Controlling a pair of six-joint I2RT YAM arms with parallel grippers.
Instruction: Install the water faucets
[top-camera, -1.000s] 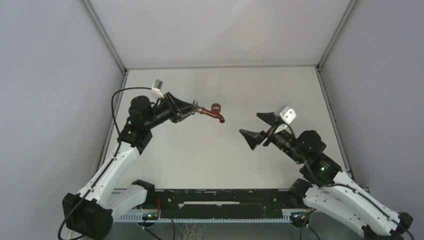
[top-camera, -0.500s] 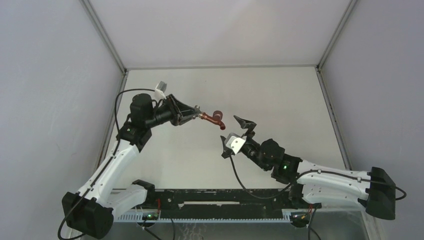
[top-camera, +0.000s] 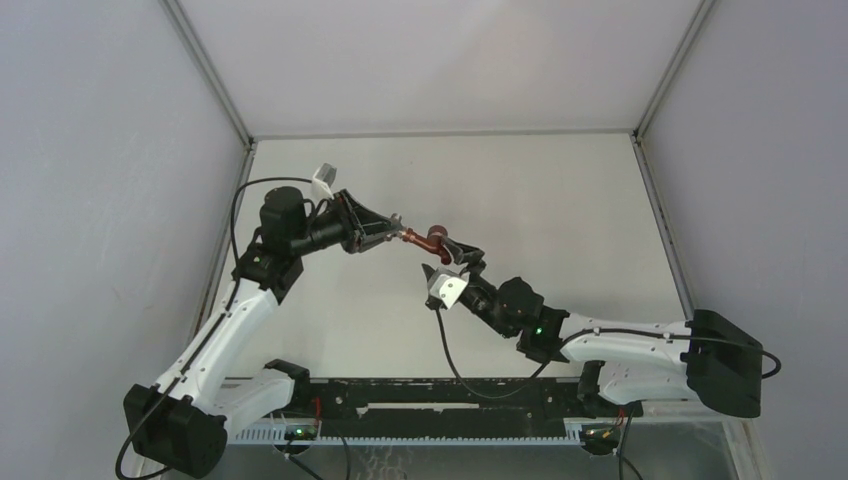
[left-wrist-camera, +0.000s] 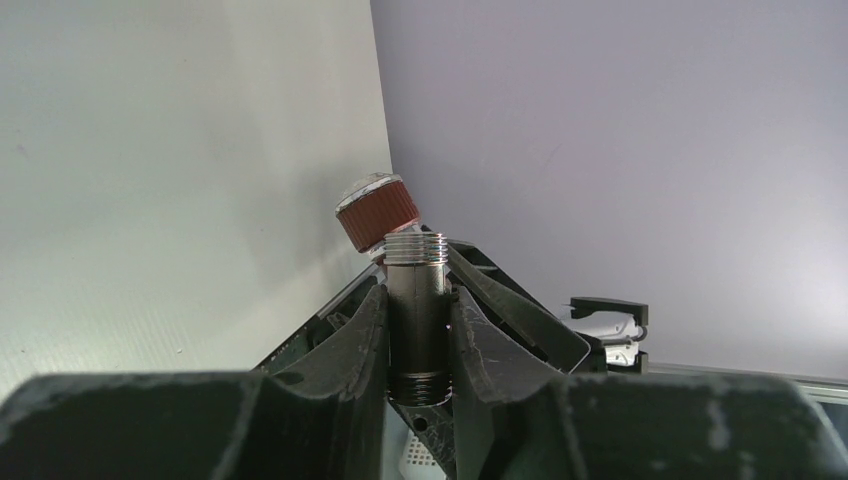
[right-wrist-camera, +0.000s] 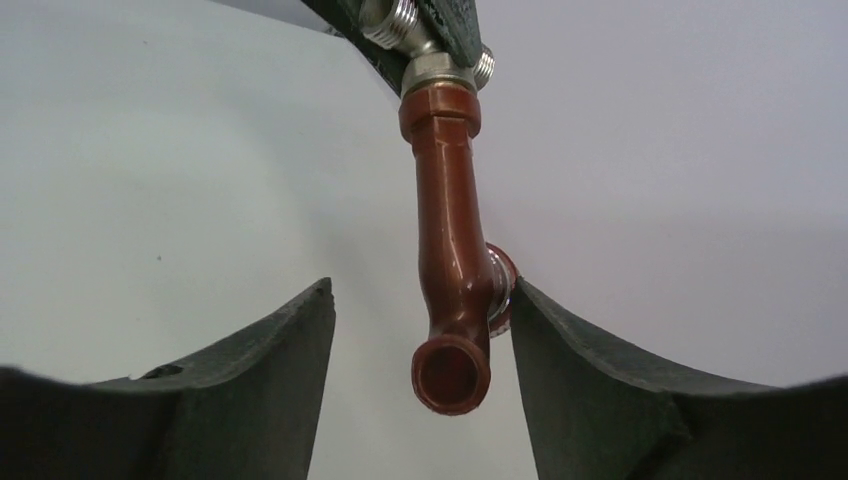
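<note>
I have the table (top-camera: 560, 180) from overhead, with both arms reaching over its middle. The left arm (top-camera: 240, 310) angles in from the left and the right arm (top-camera: 620, 345) lies stretched low from the right.

The left gripper (top-camera: 395, 232) is clenched and holds the faucet (top-camera: 432, 238) in the air above the table, about mid-table. The right gripper (top-camera: 447, 255) is spread wide, with one finger on each side of the faucet.

The overhead view can't show me the grip itself. The left wrist view does: the left gripper (left-wrist-camera: 417, 300) pinches a silvery threaded fitting (left-wrist-camera: 416, 310) between both fingers. The reddish-brown knob (left-wrist-camera: 377, 212) pokes out just past its top.

From the right wrist I get the rest of the part. The faucet (right-wrist-camera: 450, 270) hangs down from the fitting (right-wrist-camera: 430, 50), with its round spout mouth towards the lens. The right gripper (right-wrist-camera: 420, 300) is released around it. The left finger is clearly apart from the pipe. The right finger is just beside the knob, and I cannot tell whether they touch.

Half a second ago the right gripper sat short of the faucet, to its right. A second ago that arm was folded back on the right side. The left arm and faucet have hardly shifted.
</note>
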